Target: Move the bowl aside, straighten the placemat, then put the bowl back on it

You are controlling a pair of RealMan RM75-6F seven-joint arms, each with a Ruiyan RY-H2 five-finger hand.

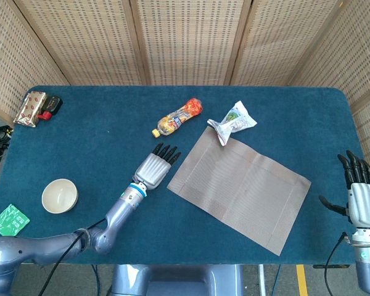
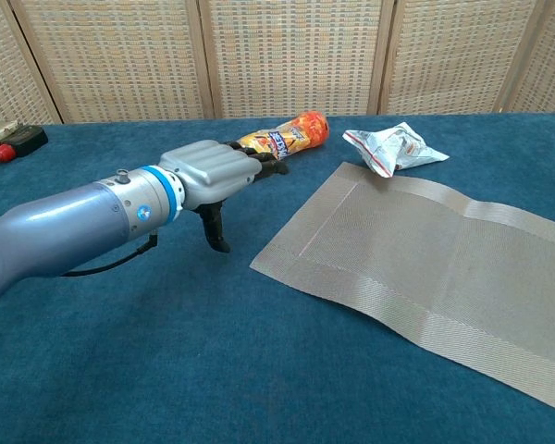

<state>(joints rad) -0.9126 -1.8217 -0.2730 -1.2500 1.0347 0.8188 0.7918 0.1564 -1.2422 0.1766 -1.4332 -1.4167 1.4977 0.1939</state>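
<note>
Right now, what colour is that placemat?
Greyish brown placemat with paler woven bands; clearest in the head view.

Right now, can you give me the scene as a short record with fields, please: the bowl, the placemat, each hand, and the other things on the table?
bowl: the bowl stands on the blue table, at its left side, off the mat
placemat: the placemat lies flat and askew, nothing on its middle
left hand: the left hand, fingers extended, empty, beside the mat's left corner
right hand: the right hand, open, at the table's right edge
other things: bottle; crumpled packet at the mat's far corner; green packet
</note>
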